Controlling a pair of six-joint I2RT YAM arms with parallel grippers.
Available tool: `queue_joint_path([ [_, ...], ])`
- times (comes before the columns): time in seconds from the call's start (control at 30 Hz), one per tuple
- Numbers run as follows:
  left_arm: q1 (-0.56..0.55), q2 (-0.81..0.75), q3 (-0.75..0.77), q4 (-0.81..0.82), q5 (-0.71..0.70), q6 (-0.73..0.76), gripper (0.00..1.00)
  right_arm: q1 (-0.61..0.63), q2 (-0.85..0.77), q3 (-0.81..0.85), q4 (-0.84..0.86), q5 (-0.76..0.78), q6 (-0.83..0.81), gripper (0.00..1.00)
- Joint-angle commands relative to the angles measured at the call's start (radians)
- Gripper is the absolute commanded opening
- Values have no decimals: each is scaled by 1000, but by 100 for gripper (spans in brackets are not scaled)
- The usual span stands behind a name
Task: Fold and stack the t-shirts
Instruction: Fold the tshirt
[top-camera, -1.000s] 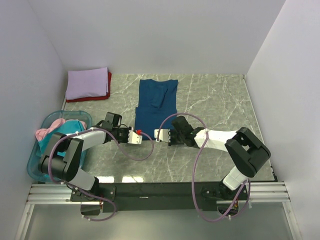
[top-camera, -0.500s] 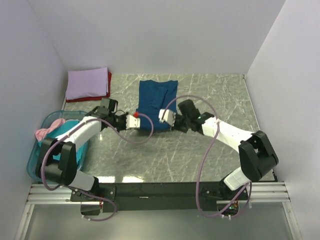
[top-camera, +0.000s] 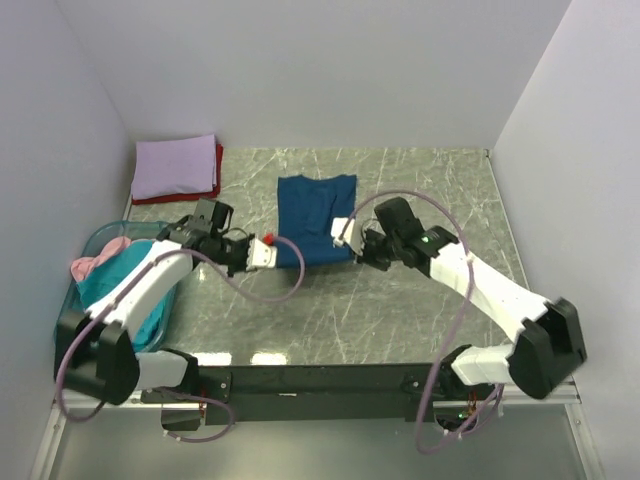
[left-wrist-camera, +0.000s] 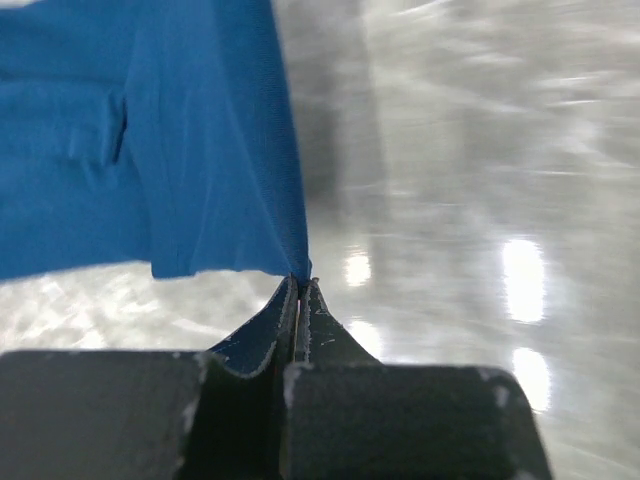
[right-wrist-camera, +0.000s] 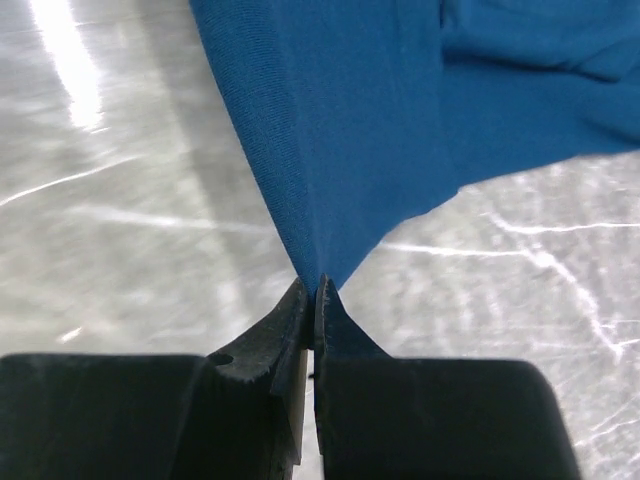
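Observation:
A dark blue t-shirt (top-camera: 315, 210) lies in the middle of the marble table, its near edge raised. My left gripper (top-camera: 277, 251) is shut on the shirt's near left corner; in the left wrist view the cloth (left-wrist-camera: 150, 150) runs into the closed tips (left-wrist-camera: 302, 285). At the near right corner my right gripper (top-camera: 337, 238) is shut on the cloth, and the blue fabric (right-wrist-camera: 380, 120) hangs taut from its tips (right-wrist-camera: 316, 285). A folded lavender t-shirt (top-camera: 177, 165) rests on a red one (top-camera: 219, 170) at the back left.
A translucent blue basket (top-camera: 95, 238) at the left edge holds a pink shirt (top-camera: 92, 265) and a teal shirt (top-camera: 128, 275). White walls close in the table on the left, the back and the right. Bare marble (top-camera: 430, 195) lies to the right of the blue shirt.
Both grippers have moved up, carrying the blue shirt's near hem. The shirt now covers a shorter length of table. The left jaws closed fully.

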Motion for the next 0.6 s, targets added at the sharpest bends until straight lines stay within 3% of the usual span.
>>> queue_joint_path([
  [0.0, -39, -110, -41, -264, 50, 75, 1, 63, -137, -61, -147, -41, 29, 0],
  [0.23, -134, -349, -122, -474, 150, -35, 0, 192, -409, -159, -367, -135, 81, 0],
  [0.33, -164, -386, -93, -487, 168, -105, 0, 195, -418, -126, -391, -127, 95, 0],
  [0.57, -118, -160, 139, -512, 173, -103, 0, 107, -288, 5, -401, -152, 18, 0],
])
